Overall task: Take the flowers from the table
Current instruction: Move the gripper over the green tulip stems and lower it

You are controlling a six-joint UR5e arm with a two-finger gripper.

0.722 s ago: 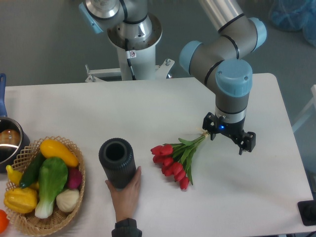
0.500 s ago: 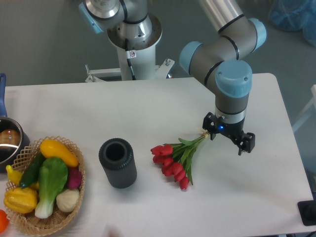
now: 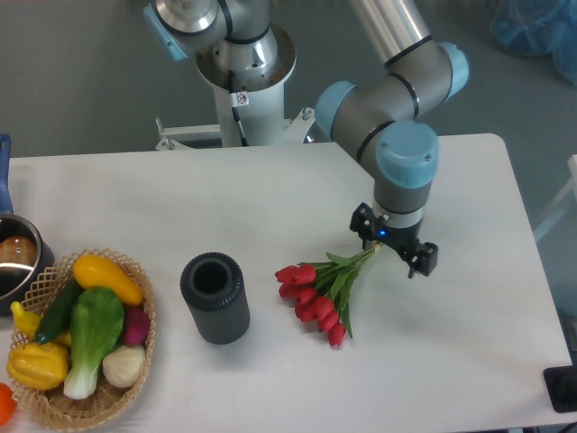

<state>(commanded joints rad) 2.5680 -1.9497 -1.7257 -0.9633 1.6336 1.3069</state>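
The flowers (image 3: 315,293), red tulips with green leaves and thin stems, lie on the white table (image 3: 180,194) right of centre. The blooms point lower left and the stem ends point upper right. My gripper (image 3: 393,242) points straight down over the stem ends. Its two black jaw pieces stand apart on either side of the stems, so it looks open. The fingertips themselves show below the jaw pieces. The flowers rest flat on the table.
A dark upright cylinder (image 3: 215,298) stands left of the flowers. A wicker basket (image 3: 146,307) of vegetables sits at the front left, with a pot (image 3: 13,262) behind it. A black object (image 3: 561,388) is at the front right corner. The arm's base (image 3: 243,63) is behind the table.
My gripper has moved left and slightly back, so it now sits over the stem ends. A hand that held the dark cylinder has withdrawn. The flowers have not moved.
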